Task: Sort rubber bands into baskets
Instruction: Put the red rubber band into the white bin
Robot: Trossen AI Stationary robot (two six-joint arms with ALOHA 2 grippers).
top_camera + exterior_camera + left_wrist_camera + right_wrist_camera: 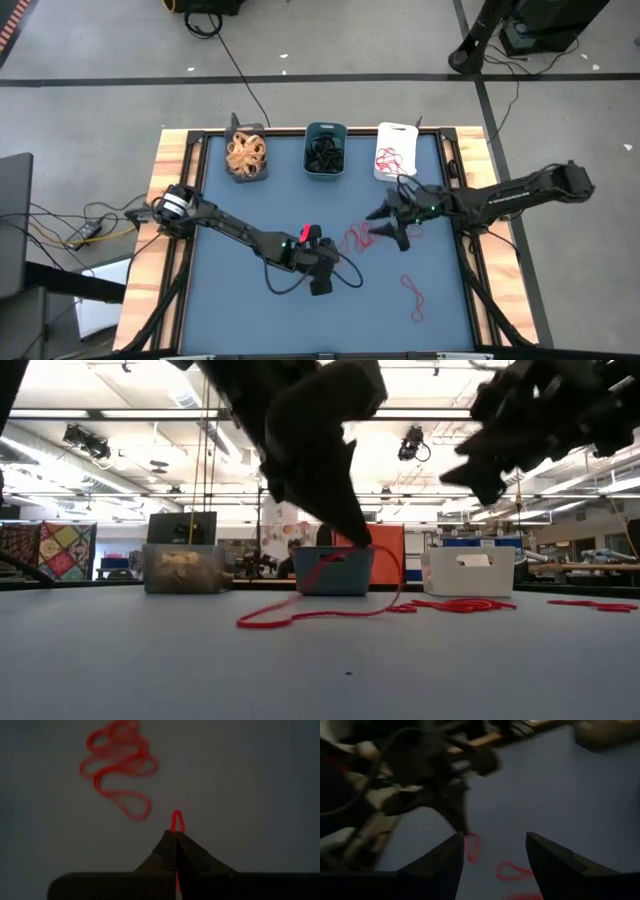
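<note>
Overhead and level views of a blue-grey work surface (250,310) with wooden side rails. Three small rectangular plastic baskets stand in one row along its 12 o'clock edge: a dark grey basket (246,157) holding a heap of tan rubber bands (245,153), a teal-blue basket (325,151) holding black rubber bands (324,150), and a white basket (394,152) holding red rubber bands (384,157). On the open surface lie three groups of loose thin red elastic loops: a tangled cluster of red bands (357,238) near the centre, individual loops too entangled to count, another red band to the right of the cluster beneath the right pincer, and a separate red band (415,297) toward 4 o'clock, well apart from the cluster. Two dark arms are present. The left pincer (320,244), at the centre of the surface, has its fingers pressed together, pinching one red loop (177,822) at the 9 o'clock side of the cluster; the loop trails from the tips to the surface in the level view. The right pincer (378,222) hovers just at the 3 o'clock side of the cluster, fingers (447,860) spread and holding nothing.
</note>
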